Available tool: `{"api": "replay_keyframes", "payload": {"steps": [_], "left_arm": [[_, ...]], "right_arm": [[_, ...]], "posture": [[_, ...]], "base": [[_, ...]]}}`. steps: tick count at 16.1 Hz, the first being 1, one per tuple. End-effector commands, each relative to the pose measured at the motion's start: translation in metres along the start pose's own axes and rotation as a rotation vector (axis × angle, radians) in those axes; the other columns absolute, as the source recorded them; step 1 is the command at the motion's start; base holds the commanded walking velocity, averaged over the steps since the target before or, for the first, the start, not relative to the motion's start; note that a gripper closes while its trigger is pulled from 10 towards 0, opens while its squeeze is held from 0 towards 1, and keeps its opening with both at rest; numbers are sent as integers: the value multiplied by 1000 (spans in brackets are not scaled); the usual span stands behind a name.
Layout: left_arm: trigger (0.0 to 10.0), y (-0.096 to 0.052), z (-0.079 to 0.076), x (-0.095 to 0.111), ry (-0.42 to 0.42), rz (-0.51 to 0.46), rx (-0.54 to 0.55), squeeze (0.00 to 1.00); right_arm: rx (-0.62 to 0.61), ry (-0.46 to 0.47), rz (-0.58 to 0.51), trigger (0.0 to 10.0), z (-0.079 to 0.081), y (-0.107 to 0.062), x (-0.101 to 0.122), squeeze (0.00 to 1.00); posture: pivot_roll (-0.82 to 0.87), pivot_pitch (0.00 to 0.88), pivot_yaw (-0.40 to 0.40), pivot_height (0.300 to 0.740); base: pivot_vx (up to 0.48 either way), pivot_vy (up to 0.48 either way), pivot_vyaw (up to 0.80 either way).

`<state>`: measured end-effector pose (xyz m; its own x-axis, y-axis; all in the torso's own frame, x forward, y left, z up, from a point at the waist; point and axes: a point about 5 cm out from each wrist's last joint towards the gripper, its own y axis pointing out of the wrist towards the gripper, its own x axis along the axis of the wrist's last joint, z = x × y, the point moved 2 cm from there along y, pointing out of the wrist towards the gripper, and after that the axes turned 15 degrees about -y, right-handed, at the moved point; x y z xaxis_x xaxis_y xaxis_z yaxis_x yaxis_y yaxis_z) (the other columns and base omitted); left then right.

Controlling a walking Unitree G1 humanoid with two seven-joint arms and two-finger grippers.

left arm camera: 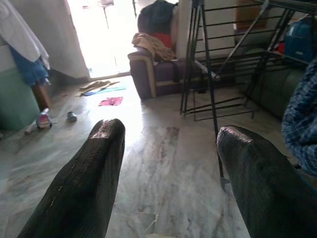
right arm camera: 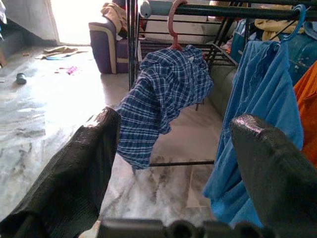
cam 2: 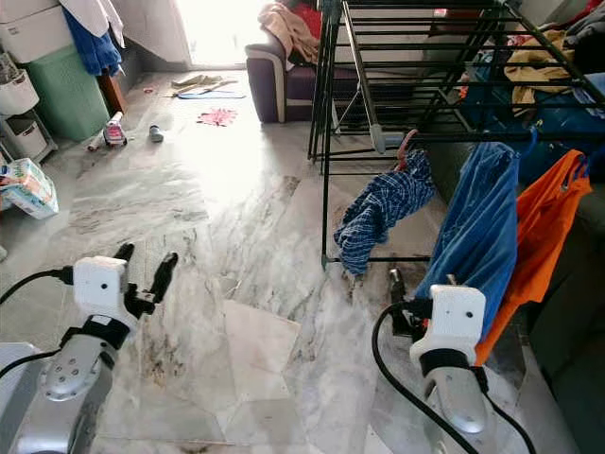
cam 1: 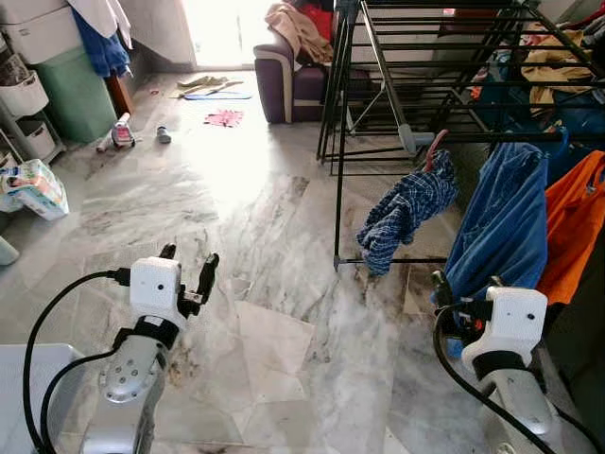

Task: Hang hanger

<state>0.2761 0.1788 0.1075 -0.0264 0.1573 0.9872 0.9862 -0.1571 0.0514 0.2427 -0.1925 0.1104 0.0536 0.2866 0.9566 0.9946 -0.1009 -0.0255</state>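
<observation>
Pink hanger (right arm camera: 173, 25) with plaid shirt, upper centre, hooked on rack bar (right arm camera: 223, 10); right gripper (right arm camera: 173, 163) nearer, empty, fingers spread. Left gripper (cam 1: 187, 270) likewise spread, empty.

Floor (cam 1: 246, 218): pale grey marble tiles with darker veins, bright glare toward the far doorway.
Sofa (cam 1: 284, 80): dark purple with a pale arm trim, far centre, just left of the rack's legs.
Heap on sofa (cam 1: 298, 28): tan cloth piled on the seat, something red behind it.
Green bin (cam 1: 76, 95): far left, blue cloth (cam 1: 102, 47) hanging just above it.
White baskets (cam 1: 24, 95): stacked shelves at the far left edge.
Printed bag (cam 1: 33, 187): white plastic, on the floor at left.
Pink cloth (cam 1: 224, 117): flat on the floor, far centre.
Mats (cam 1: 210, 88): near the doorway.
Small toy (cam 1: 121, 134): on the floor, far left, beside a grey shoe (cam 1: 164, 135).
</observation>
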Motion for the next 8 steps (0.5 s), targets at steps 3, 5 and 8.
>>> {"api": "replay_keyframes", "payload": {"steps": [3,5,8], "left_arm": [[10000,6,-7,0,-37,15,-33,0],[10000,11,-15,1,-60,12,-63,0],[10000,14,-21,1,-71,15,-82,0]], "right_arm": [[-18,20,-14,10000,-3,6,4,0],[-38,17,-1,10000,-8,7,2,0],[-41,10,3,10000,-8,7,2,0]], "posture": [[-104,0,19,740],[-107,0,20,740],[-118,0,19,740]], "base": [[0,0,0],[0,0,0],[0,0,0]]}}
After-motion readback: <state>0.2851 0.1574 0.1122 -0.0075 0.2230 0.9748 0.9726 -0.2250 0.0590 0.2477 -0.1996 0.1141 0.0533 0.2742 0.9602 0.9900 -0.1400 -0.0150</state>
